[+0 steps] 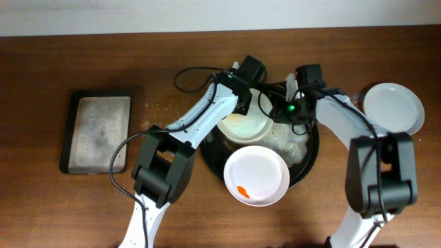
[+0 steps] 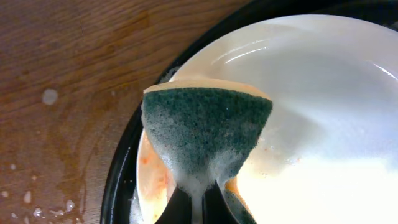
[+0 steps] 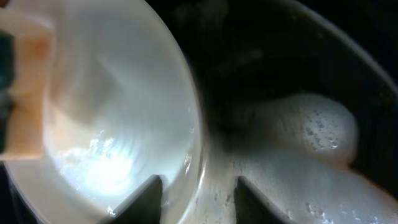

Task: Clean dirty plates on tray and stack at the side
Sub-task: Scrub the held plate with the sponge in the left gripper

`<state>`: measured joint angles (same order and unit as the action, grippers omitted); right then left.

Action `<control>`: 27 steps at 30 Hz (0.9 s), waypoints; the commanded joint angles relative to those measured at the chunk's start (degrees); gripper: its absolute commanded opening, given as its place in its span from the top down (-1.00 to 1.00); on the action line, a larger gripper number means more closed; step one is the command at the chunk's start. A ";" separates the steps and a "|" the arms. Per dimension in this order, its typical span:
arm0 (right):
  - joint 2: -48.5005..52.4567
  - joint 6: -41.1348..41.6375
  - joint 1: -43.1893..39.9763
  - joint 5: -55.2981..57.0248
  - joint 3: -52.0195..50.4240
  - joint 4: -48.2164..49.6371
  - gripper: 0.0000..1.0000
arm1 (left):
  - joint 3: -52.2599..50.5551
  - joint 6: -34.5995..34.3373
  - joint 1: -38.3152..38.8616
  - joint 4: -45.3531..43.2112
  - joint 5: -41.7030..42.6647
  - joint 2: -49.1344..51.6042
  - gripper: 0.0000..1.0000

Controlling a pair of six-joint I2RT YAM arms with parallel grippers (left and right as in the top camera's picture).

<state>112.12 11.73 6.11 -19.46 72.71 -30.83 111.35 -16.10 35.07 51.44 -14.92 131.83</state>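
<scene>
One clean, two left.
Nearest, a smeared plate (image 1: 256,176) waits on the tray (image 1: 309,164); behind, the left tool (image 2: 198,202) clamps a sponge (image 2: 205,134) over a second plate (image 2: 311,93), right tool (image 3: 198,190) parted astride its rim, grip unclear; a clean plate (image 1: 393,107) lies beyond on the worktop (image 1: 41,69).

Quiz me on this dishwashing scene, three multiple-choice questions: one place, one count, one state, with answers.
1. Where is the lone plate relative to the black tray? A) left of it B) stacked on it C) right of it
2. How many plates lie in the black tray? A) one B) two C) three
3. The left hand is: A) shut on a sponge B) open C) shut on a plate
Key: 1 C, it sits alone at the far right. 2 B, the scrubbed plate and the smeared plate. 3 A, it pinches the sponge.
</scene>
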 commanded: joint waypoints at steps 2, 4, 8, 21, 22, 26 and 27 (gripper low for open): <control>3.45 0.76 0.28 -2.54 0.59 1.55 0.63 | 0.22 -1.20 -0.42 0.13 2.14 2.21 1.00; 3.45 0.76 0.28 -2.34 0.59 1.44 0.81 | 0.22 -1.20 -0.42 0.13 2.27 2.21 1.00; 3.43 3.80 0.24 1.07 0.59 1.05 0.92 | -0.09 -1.18 -0.61 1.01 1.62 2.25 1.00; 0.46 4.81 0.24 8.22 0.76 -1.90 0.91 | -0.61 -1.18 -3.43 3.89 -9.31 2.23 0.99; -0.61 4.76 0.24 8.72 0.76 -2.12 0.92 | 1.40 -1.18 -3.43 4.98 -8.07 2.14 0.98; -3.41 4.59 0.24 13.88 1.16 -4.57 0.92 | 5.60 -1.18 -3.43 6.32 0.31 1.46 0.73; -3.96 3.50 0.24 14.43 1.49 -5.31 0.92 | 5.84 -1.20 -3.50 6.32 2.34 1.42 0.67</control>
<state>111.46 16.45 6.98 -11.09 73.34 -35.20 115.18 -16.84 33.04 57.58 -16.21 133.62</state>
